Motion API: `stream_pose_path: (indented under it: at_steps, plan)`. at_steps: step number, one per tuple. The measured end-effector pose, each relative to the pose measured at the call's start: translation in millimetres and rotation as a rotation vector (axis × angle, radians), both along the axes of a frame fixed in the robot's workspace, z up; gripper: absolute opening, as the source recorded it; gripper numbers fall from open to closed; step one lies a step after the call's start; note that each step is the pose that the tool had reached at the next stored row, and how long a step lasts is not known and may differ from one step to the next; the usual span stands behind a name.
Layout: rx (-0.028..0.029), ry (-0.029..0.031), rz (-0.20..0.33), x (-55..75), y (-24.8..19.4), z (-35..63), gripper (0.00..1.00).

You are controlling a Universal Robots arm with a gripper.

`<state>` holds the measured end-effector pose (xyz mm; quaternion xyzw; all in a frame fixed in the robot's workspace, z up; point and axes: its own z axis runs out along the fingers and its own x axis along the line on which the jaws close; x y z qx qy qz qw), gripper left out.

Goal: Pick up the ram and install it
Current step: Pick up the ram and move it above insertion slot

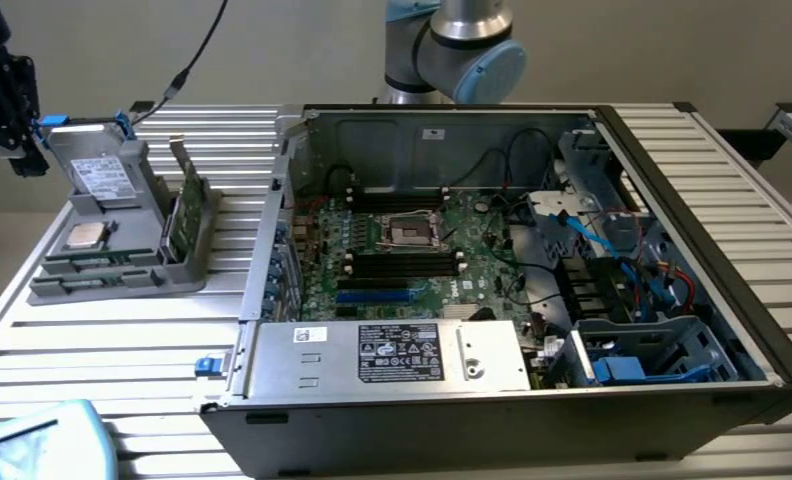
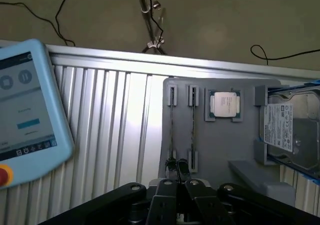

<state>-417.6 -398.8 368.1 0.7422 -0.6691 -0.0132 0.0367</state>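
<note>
Two ram sticks stand on edge in slots of a grey holder (image 2: pixel 220 150); I see them as thin dark lines, one ram stick (image 2: pixel 171 130) beside the other (image 2: pixel 192 130). My gripper (image 2: pixel 178 169) hangs above the holder with its fingertips pressed together and nothing between them, lined up between the near ends of the two sticks. In the exterior view the gripper (image 1: pixel 7 100) is high over the exterior view's left, above the holder (image 1: pixel 116 275). The open computer case (image 1: pixel 503 260) shows the motherboard with its dark memory slots (image 1: pixel 403 262).
The holder also carries a square silver processor (image 2: pixel 224 105), a hard drive (image 2: pixel 290 130) and a taller green card with a metal bracket (image 1: pixel 185 212). A blue teach pendant (image 2: pixel 25 110) lies on the slatted table. The arm's base (image 1: pixel 450 50) stands behind the case.
</note>
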Motion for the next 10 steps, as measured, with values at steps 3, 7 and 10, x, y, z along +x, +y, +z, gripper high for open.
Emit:
stream_pose_path:
  at_steps: [3, 7, 10]
  plan:
    - [0.0000, -0.0001, 0.000, 0.0, 0.0, 0.0, 0.11]
    - [-0.0001, -0.0001, 0.000, -0.1, 0.0, 0.0, 0.18]
    - [0.0001, -0.0004, 0.000, -0.2, 0.0, -1.9, 0.31]
